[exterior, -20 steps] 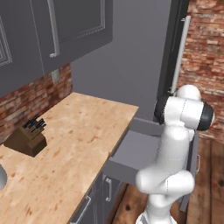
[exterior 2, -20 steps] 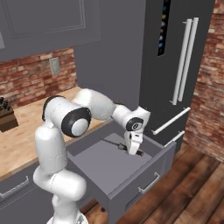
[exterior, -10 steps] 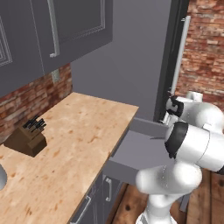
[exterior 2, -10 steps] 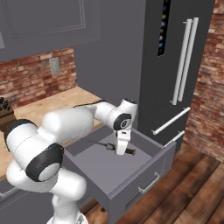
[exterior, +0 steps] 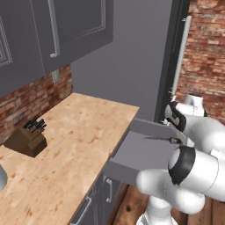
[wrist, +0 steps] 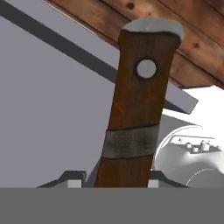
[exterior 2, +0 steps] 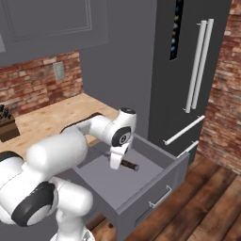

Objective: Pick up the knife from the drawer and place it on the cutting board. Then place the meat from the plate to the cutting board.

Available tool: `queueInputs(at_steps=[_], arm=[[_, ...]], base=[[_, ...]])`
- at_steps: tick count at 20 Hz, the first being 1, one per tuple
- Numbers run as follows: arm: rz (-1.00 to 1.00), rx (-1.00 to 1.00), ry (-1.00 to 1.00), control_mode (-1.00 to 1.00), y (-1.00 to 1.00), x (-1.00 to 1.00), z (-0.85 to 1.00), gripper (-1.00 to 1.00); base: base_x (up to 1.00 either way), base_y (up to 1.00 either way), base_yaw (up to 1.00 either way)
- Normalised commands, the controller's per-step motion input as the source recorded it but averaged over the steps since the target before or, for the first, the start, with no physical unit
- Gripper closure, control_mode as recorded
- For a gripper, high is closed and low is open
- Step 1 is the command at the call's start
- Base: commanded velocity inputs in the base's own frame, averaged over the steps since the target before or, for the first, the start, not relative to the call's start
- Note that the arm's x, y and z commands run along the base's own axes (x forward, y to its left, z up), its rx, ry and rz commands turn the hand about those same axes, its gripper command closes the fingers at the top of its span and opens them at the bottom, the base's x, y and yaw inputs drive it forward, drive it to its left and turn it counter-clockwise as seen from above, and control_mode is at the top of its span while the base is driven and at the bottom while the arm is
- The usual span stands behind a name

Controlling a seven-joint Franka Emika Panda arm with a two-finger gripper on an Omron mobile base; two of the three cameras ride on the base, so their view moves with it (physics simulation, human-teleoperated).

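the gripper [exterior 2: 116, 164] is down inside the open drawer [exterior 2: 155, 181], and the knife [exterior 2: 129, 165] is right there at its tip, dark handle poking out to the side. from the hand's own camera the brown handle [wrist: 139, 113] runs straight up from between the two fingertips, one tip [wrist: 74, 183] showing on either side of it at the base, so the jaws look open around the knife. behind the handle sits the flat grey drawer bottom and beyond that the wooden floor [wrist: 192, 39]. from the left camera, the thin blade [exterior: 158, 138] lies in the drawer. off behind the arm, a knife block [exterior: 27, 139] stands on the wooden counter [exterior: 79, 145].
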Motion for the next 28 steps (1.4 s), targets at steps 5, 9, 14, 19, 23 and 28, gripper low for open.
queueInputs(at_steps=[5,9,14,19,23,28], arm=[[-0.15,0.0,-0.06,-1.0,0.0,-0.24,0.47,1.0],[0.0,-0.03,-0.16,-1.0,0.01,-0.57,0.45,1.0],[0.0,-0.03,-0.1,-1.0,0.01,-0.36,0.32,1.0],[0.0,-0.05,-0.12,-1.0,0.18,-0.19,0.22,1.0],[0.0,-0.11,-0.21,-1.0,0.28,-0.31,0.35,1.0],[0.0,-0.02,-0.05,1.0,0.08,-0.16,0.26,1.0]], base=[[0.0,0.0,0.0],[0.0,0.0,0.0],[0.0,0.0,0.0],[0.0,0.0,0.0],[0.0,0.0,0.0],[-0.51,0.01,0.0]])
